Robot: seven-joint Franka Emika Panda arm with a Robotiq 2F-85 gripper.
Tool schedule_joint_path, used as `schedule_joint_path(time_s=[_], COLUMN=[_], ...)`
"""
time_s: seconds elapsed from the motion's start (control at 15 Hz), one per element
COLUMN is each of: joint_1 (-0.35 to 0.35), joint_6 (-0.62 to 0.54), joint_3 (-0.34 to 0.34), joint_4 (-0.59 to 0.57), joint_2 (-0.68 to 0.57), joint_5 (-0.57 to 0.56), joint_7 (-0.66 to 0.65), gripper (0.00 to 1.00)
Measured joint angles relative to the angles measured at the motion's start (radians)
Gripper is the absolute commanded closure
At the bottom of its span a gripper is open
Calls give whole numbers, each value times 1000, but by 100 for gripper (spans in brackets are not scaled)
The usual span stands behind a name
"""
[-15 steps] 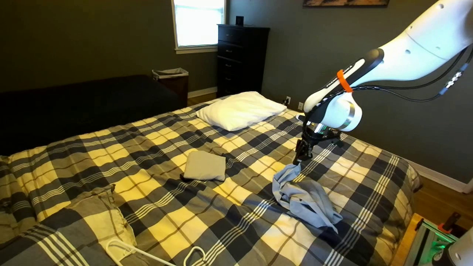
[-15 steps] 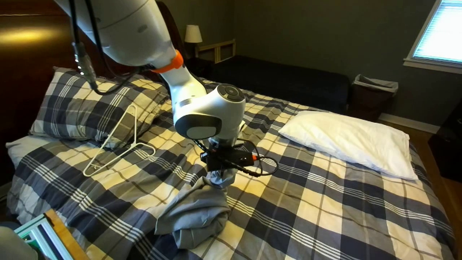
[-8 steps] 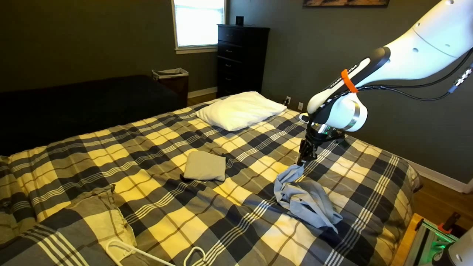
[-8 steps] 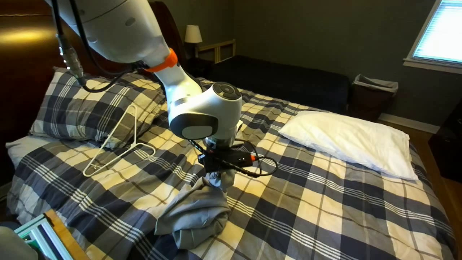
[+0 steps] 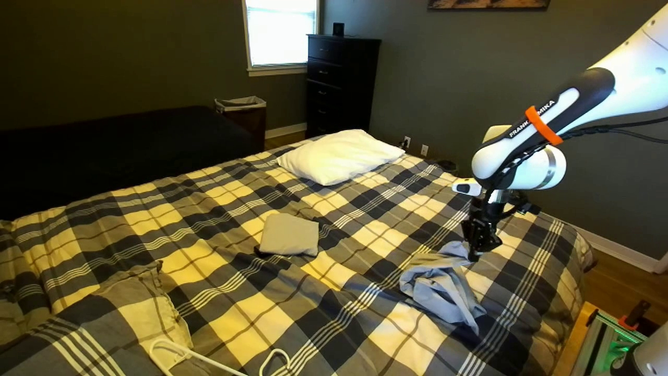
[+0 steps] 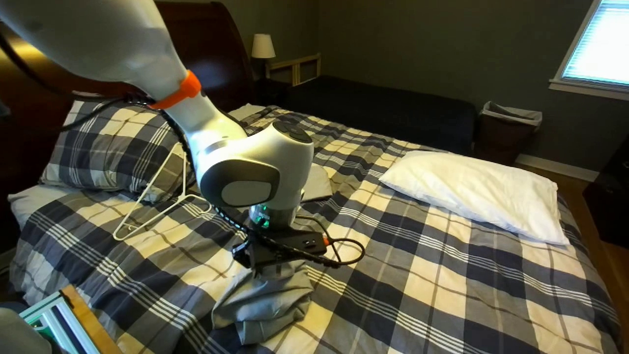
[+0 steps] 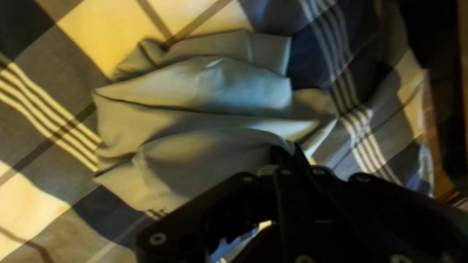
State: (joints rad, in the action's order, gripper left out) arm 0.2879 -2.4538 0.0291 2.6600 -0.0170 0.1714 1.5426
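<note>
Your end effector pinches part of a grey cloth. The rest lies crumpled below your end effector.

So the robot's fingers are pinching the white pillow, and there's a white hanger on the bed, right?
Not quite: the fingers are pinching the crumpled grey cloth, not the white pillow, as the wrist view shows. And yes, there's a white hanger on the bed.
</note>
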Motion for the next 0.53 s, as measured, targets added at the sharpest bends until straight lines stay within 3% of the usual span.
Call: schedule_joint_path(time_s=[0.27, 0.4, 0.53], joint_1=[-45, -65, -85], joint_6=[99, 33, -105], joint_3=[46, 56, 61], joint_4=[82, 93, 95], joint_2=[102, 98, 50], joint_5=[-81, -101, -94], joint_7=[20, 0, -22], gripper=[99, 99, 99])
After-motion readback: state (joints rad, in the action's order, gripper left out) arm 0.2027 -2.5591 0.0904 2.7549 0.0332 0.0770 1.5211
